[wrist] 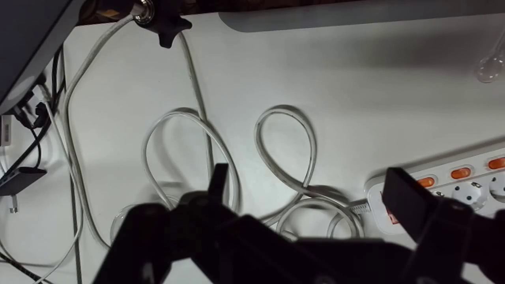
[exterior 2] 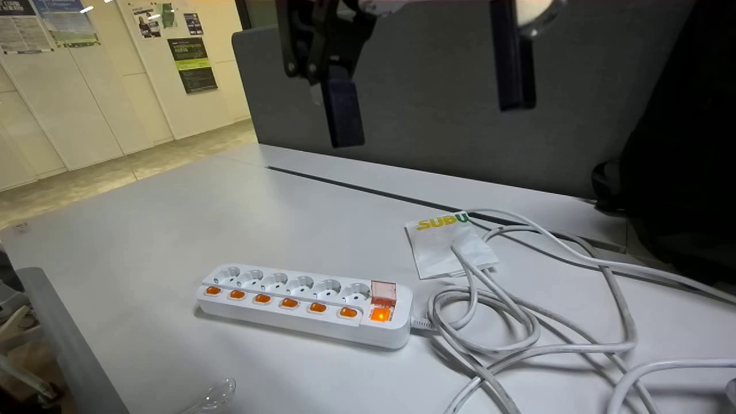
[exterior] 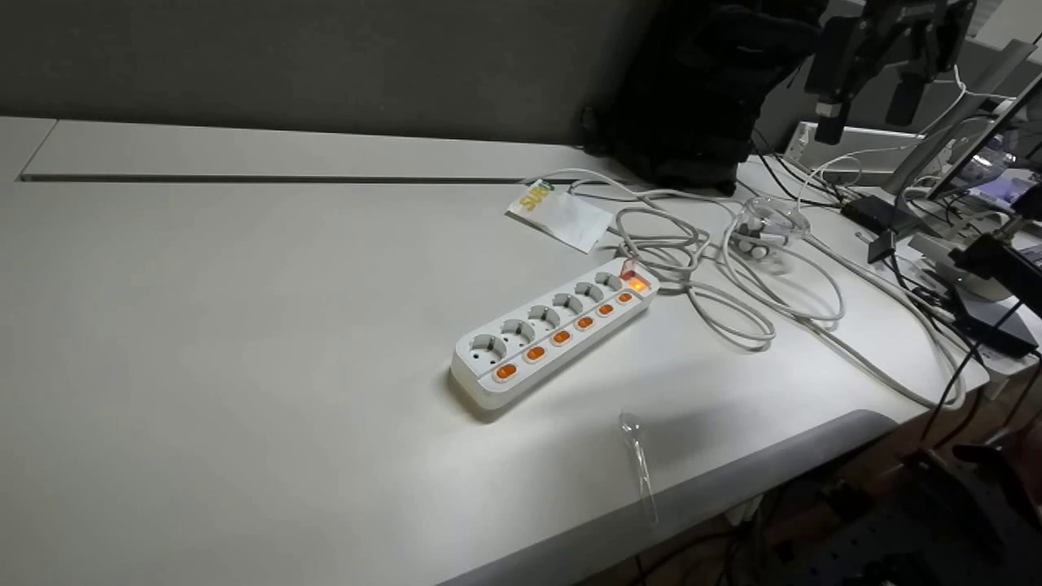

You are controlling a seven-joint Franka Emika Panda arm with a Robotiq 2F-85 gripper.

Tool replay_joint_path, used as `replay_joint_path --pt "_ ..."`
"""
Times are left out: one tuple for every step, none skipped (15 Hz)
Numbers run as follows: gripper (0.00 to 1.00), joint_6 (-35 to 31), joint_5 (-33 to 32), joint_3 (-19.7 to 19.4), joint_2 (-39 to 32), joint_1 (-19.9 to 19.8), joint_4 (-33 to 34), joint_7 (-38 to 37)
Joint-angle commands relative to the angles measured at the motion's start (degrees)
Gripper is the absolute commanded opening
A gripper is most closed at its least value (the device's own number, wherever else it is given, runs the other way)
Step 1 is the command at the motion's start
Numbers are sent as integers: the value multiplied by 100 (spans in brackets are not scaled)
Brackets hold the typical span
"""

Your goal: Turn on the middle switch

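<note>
Spoon (exterior: 638,452) of clear plastic lies nearest, its handle over the gray desk edge (exterior: 708,482). Beyond it sits the white power strip (exterior: 553,329), six orange switches (exterior: 562,337) along its near side. Pale cord (exterior 2: 575,348) coils past the strip's lit end. The gripper (exterior 2: 432,125) hangs high on that side, fingers (exterior 2: 344,117) wide apart, holding nothing. A clear container (exterior: 777,218) rests farther off, gray and white bits (exterior: 759,251) showing through its wall; whether inside, I cannot tell. Behind, a black bag (exterior: 700,98) hides its contents.
</note>
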State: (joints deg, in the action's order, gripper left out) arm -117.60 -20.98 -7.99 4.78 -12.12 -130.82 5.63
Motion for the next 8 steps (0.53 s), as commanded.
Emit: replay_joint_path --pt "100 12 -4 -70 1 73 7 -3" --pt "100 12 -4 -70 1 73 7 -3" --pt "100 12 -4 -70 1 73 7 -4" --pt "100 12 -4 -70 1 73 7 -4" --pt "100 39 -100 -24 -81 106 37 -131" --pt "100 31 -146 7 -135 136 49 -224" --pt "100 35 -193 48 -211 184 63 -281" --pt "100 36 -288 105 -301 249 70 -397"
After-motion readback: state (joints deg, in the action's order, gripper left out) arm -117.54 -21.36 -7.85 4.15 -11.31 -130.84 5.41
